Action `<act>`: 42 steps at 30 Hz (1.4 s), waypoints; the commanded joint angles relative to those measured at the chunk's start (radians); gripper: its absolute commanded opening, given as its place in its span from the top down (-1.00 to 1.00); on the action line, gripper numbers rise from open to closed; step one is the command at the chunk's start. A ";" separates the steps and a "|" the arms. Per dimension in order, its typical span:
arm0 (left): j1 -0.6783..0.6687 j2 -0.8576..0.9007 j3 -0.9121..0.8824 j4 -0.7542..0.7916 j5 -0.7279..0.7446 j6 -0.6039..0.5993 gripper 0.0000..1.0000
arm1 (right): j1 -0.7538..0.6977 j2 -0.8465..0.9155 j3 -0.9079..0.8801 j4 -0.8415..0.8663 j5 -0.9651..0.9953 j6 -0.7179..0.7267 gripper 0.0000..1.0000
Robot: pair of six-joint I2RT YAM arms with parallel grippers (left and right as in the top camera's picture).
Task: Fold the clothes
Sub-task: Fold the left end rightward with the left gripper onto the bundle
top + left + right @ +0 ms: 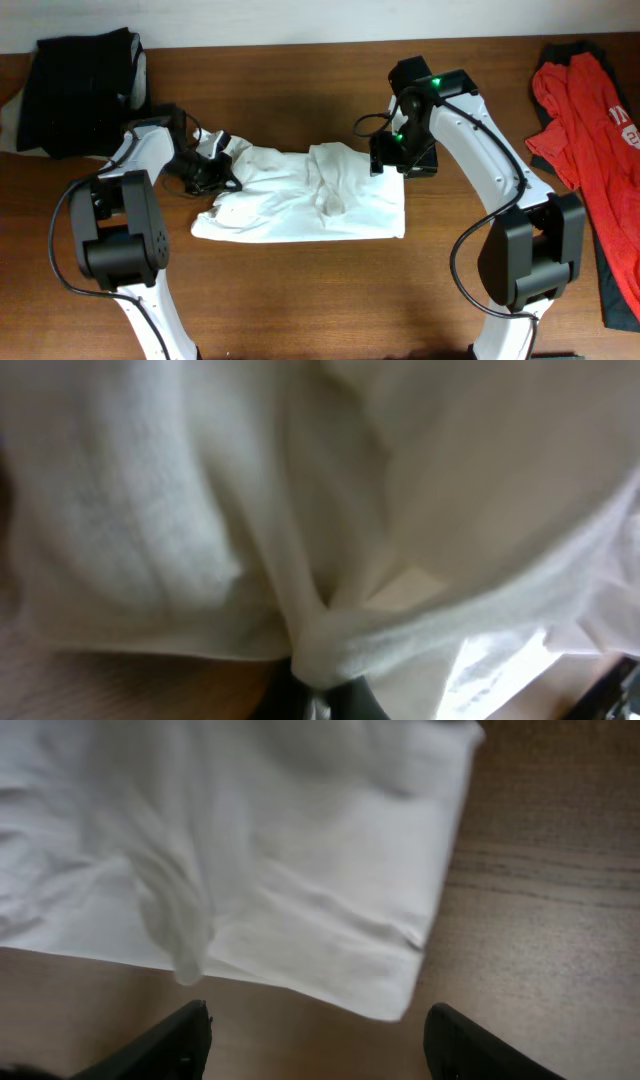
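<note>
The clothes, a white T-shirt point(310, 195), lie partly folded and rumpled in the middle of the wooden table point(320, 300). My left gripper point(222, 168) is at the shirt's left edge and is shut on a pinch of the white fabric. In the left wrist view the fabric point(330, 510) fills the frame, bunched between the dark fingertips point(350, 705) at the bottom. My right gripper point(395, 158) hovers over the shirt's far right corner. In the right wrist view it point(318, 1040) stands open above bare wood, just off the shirt's edge point(300, 890), holding nothing.
A black garment point(85, 90) is heaped at the back left corner. A red garment point(590, 130) lies along the right edge, over a dark piece point(620, 285). Bare wood shows in front of the shirt.
</note>
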State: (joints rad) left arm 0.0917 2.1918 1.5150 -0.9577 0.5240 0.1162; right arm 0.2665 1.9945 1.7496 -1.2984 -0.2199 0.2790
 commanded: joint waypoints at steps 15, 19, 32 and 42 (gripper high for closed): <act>-0.364 0.009 0.550 -0.459 -0.218 -0.188 1.00 | 0.060 0.053 -0.448 0.516 -0.143 0.040 -0.35; -0.501 0.009 0.550 -0.384 -0.217 -0.248 0.99 | 0.059 0.080 -0.448 0.514 -0.148 0.040 -0.35; -0.578 0.015 0.549 -0.288 -0.241 -0.263 -0.98 | -0.211 0.035 -0.190 0.149 -0.135 -0.074 -0.29; -0.266 0.014 0.551 -0.388 -0.229 -0.313 -0.98 | -0.389 -0.004 0.097 -0.170 -0.248 -0.120 -0.45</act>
State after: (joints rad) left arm -0.2764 2.2021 2.0506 -1.2984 0.2832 -0.1829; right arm -0.1425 2.0041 1.8301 -1.4952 -0.3786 0.1051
